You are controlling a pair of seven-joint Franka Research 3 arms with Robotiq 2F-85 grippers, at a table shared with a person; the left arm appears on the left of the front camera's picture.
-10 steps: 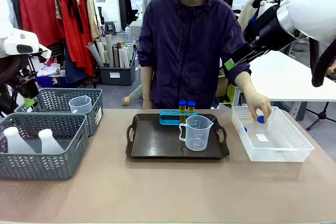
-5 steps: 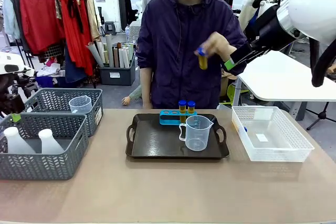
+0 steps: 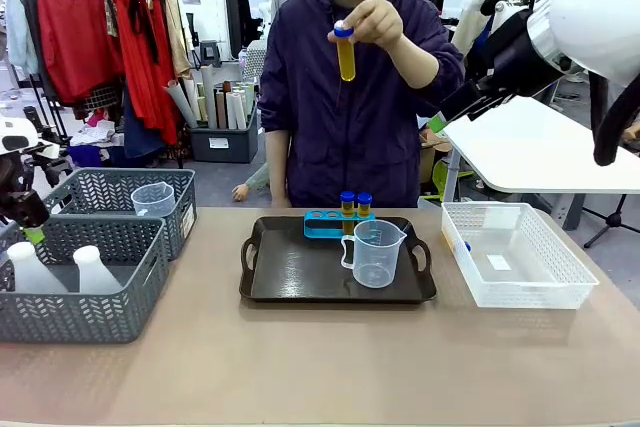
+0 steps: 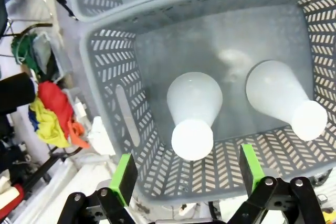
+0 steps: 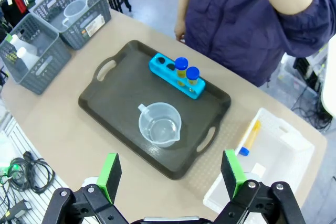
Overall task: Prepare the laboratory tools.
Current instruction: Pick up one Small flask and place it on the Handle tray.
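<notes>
Jaws: my left gripper open and empty above two flasks in the grey basket, my right gripper open, high over the tray | Step: fetching a flask, I judge; a hand holds one tube up | Next: descend around a flask neck, close gently.

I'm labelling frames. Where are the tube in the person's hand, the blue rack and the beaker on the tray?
held tube [image 3: 346, 62], front view, yellow-filled middle.
blue rack [image 5: 166, 72], right wrist view, empty-hole end.
beaker [image 3: 375, 259], front view, clear wall.
</notes>
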